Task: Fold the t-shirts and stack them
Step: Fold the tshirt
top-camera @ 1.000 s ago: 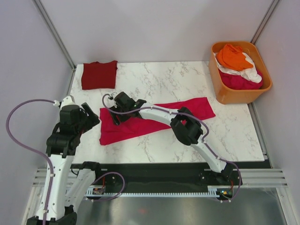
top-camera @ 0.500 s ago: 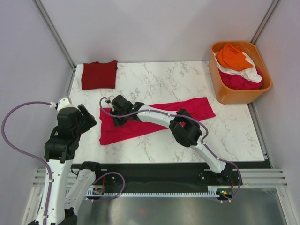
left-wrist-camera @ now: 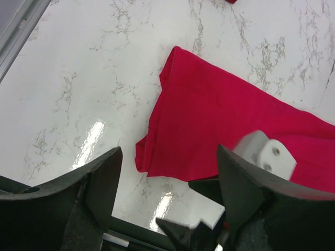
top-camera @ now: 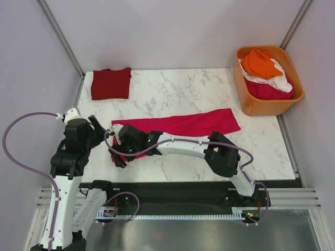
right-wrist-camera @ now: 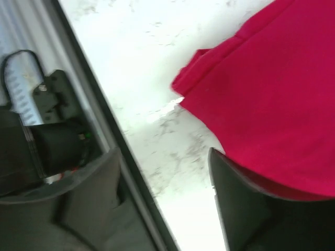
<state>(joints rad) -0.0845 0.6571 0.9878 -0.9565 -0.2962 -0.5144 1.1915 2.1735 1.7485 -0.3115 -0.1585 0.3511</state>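
T-shirt (top-camera: 199,124), magenta, lengthwise left-to-right; left end effector (left-wrist-camera: 166,157) and right end effector (right-wrist-camera: 162,154) open.

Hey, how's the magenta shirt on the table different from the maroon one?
The magenta shirt lies as a long strip across the middle of the table; the maroon shirt is a compact folded square at the far left corner. The magenta shirt is brighter, the maroon shirt darker. Both lie flat.
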